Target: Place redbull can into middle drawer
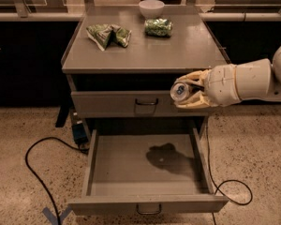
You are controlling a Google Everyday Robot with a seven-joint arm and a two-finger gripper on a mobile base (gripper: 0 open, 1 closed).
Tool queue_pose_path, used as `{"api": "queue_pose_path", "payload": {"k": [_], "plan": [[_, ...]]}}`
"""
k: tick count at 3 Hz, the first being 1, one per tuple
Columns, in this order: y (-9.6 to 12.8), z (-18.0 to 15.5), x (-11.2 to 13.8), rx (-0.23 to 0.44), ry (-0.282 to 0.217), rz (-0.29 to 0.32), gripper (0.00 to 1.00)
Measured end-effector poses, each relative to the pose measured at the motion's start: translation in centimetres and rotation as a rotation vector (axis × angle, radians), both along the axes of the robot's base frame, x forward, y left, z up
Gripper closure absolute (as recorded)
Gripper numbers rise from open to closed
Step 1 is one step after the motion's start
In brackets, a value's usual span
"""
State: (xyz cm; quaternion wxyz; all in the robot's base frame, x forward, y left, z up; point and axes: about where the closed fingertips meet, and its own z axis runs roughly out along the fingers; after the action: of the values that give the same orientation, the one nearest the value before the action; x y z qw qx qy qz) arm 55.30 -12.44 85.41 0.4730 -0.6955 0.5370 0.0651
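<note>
My gripper (186,91) reaches in from the right and is shut on the redbull can (180,91), held sideways with its silver top facing the camera. The can hangs above the right half of the pulled-out grey drawer (126,179), in front of the shut drawer above it (107,104). The open drawer's floor is bare, with the arm's shadow (166,158) on it. Its front panel has a small dark loop handle (148,210).
On the cabinet top (145,50) lie a green chip bag (107,34), a green patterned can on its side (158,27) and a white bowl (151,7). A black cable (35,170) loops on the floor at left, another (234,191) at right.
</note>
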Motion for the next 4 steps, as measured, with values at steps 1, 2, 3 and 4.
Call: {"api": "queue_pose_path", "payload": {"k": [1,2,3,4], "plan": [[0.6,-4.5,-0.8,0.043,0.053,0.006,1.00],[0.4,-10.3,-1.5,0.063,0.125,-0.010,1.00],[0.1,-16.4,-2.0,0.039,0.209,-0.025,1.00],[0.7,-20.6,-1.7,0.033,0.263,-0.016,1.00]]}}
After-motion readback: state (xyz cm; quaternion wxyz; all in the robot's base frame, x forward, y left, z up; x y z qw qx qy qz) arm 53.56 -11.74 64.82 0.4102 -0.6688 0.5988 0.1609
